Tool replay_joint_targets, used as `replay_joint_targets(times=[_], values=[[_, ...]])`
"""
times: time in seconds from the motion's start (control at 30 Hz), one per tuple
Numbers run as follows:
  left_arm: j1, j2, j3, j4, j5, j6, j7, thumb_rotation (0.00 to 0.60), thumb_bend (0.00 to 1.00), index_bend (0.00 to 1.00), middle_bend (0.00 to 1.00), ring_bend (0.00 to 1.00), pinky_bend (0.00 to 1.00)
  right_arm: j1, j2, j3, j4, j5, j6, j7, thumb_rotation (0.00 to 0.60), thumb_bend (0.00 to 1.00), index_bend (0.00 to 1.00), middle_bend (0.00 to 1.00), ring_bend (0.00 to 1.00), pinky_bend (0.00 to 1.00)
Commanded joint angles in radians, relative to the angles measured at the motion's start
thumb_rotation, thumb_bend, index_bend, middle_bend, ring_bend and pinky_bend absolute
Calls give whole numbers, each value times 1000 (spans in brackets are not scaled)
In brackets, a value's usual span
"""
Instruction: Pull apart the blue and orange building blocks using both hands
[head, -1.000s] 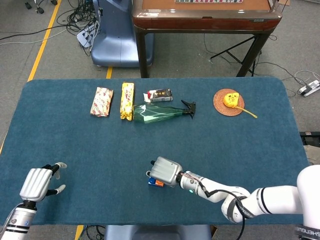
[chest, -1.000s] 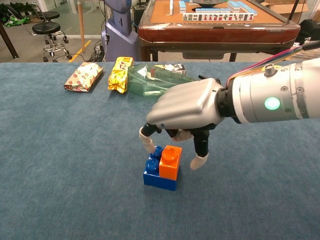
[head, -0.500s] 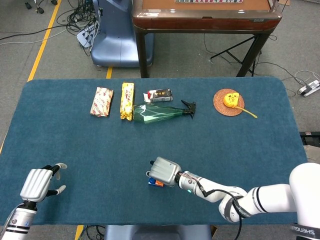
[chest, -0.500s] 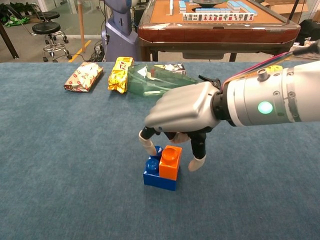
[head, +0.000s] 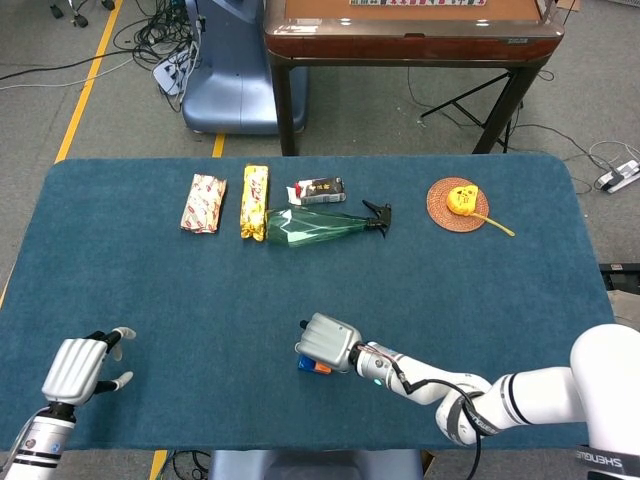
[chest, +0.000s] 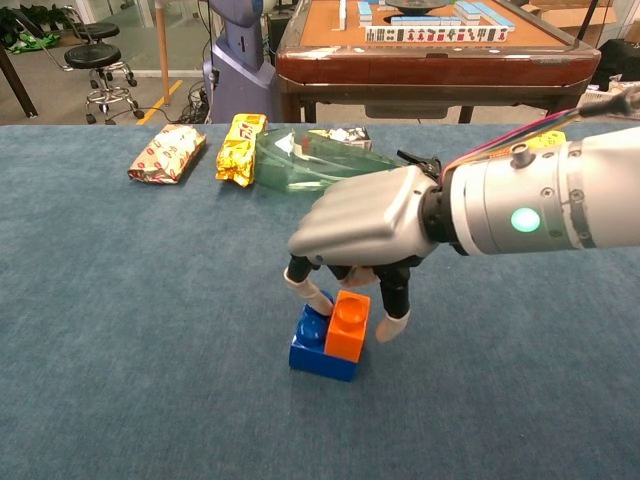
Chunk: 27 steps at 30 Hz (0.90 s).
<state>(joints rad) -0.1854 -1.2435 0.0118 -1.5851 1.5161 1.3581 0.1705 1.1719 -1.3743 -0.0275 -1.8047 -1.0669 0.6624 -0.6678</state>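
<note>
Left hand (head: 78, 366) idle at the table's near-left corner, unmoved, fingers apart, empty. Blue base brick (chest: 318, 348) with orange stud block (chest: 348, 326), still joined, near-centre. Right hand (chest: 362, 238) has lowered; fingers now touching and straddling the orange block, grip probably forming, unconfirmed.

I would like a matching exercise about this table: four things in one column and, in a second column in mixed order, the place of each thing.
Things:
1. orange block
2. green spray bottle
3. yellow tape measure
4. left robot hand

Places:
A. on a round woven coaster at the far right of the table
B. near the front left corner of the table, holding nothing
C. lying on its side, next to the gold snack packet
D. stuck on the blue block, under the right robot hand

Pairs: 1-D, 2-C, 3-A, 4-B
</note>
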Motion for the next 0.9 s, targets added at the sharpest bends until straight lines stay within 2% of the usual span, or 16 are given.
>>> replay_joint_targets(times=[0.03,0.37,0.7,0.9], values=[[0,-1,0,1,0,-1,0,600,16,431,554,504,711,2,-3,-3,4,0,4,-1,600,22,518,1000,1000,1000],[1,-3,2,4,-1,-1,-2,600,17,431,554,504,711,-3,-15,-8,15,-16,22,17,600,90,637,1000,1000,1000],[-1,-6,0,3,0,-2,-3,600,16,431,554,504,711,-25,-10,4,21,-61,37,81,600,156,684,1000,1000,1000],[-5,-6,-9,-6,-1,2,-18,600,17,426,554,504,711,-50,12,30,17,-93,60,154,600,184,686,1000,1000,1000]])
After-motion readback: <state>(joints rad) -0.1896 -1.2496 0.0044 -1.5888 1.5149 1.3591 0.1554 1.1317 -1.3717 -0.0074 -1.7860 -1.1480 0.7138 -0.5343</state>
